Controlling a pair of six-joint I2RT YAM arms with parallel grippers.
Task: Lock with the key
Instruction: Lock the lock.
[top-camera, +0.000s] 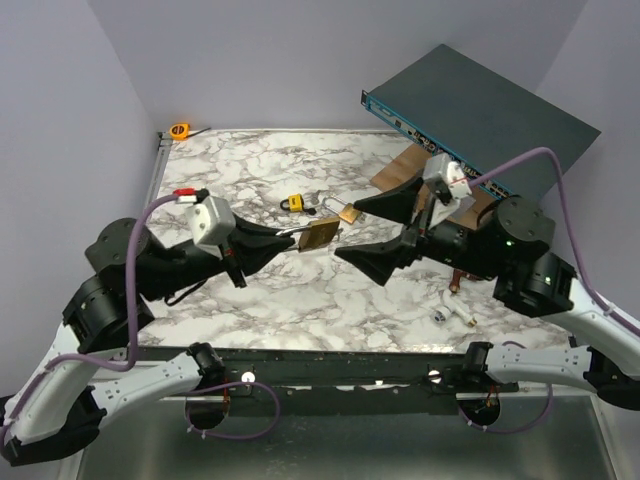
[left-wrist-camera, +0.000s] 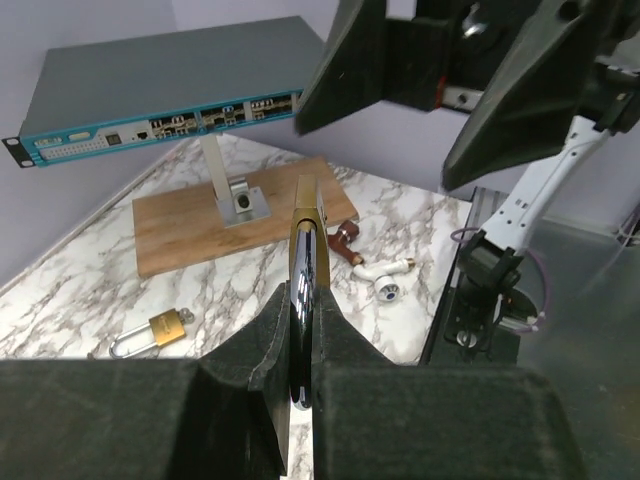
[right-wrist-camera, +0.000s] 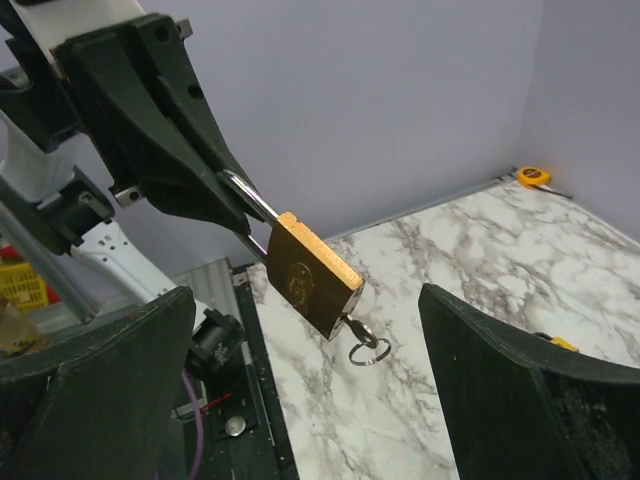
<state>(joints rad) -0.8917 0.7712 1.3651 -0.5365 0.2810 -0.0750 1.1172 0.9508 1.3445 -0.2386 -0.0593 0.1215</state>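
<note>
A brass padlock hangs in the air over the marble table's middle, my left gripper shut on its steel shackle. The left wrist view shows the lock edge-on, its shackle clamped between the jaws of the left gripper. In the right wrist view a key with a ring sits in the bottom of the padlock. My right gripper is wide open. Seen from the right wrist, the gripper has a finger on either side of the lock and key, touching neither.
A blue network switch stands on a post over a wooden board at the back right. A yellow padlock and a small brass padlock lie on the table. A white fitting lies front right, an orange tape measure back left.
</note>
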